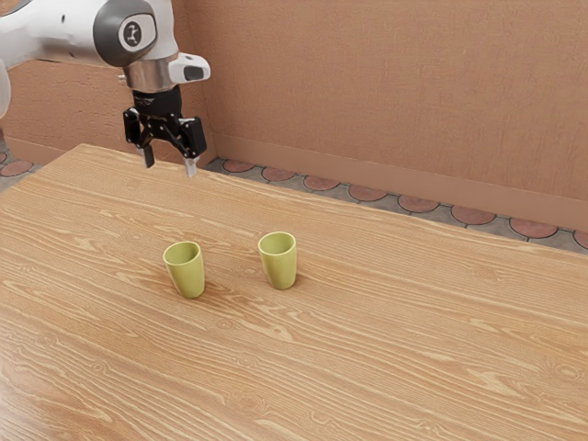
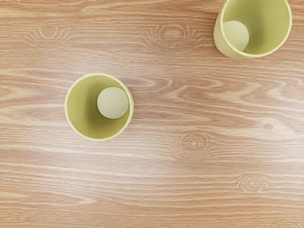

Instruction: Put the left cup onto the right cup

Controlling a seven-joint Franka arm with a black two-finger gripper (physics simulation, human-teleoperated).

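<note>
Olive-green and upright, the left cup (image 1: pixel 185 268) stands on the wooden tabletop (image 1: pixel 413 367), mouth up and empty. Its twin, the right cup (image 1: pixel 277 259), stands near it at about 3 o'clock in the exterior view. It is also upright, and the two are apart with bare wood grain between them. The black fingers (image 1: pixel 189 165) hang in the air toward 12 o'clock from the left cup, well apart from it, up near the tabletop's far edge. They are spread wide and hold nothing. Behind the tabletop runs a brown wall (image 1: pixel 386 83), with a row of reddish tiles (image 1: pixel 367 193) in the floor at its foot. In the wrist view both cups show from above, their round bottoms visible inside, neither touching the other.
</note>
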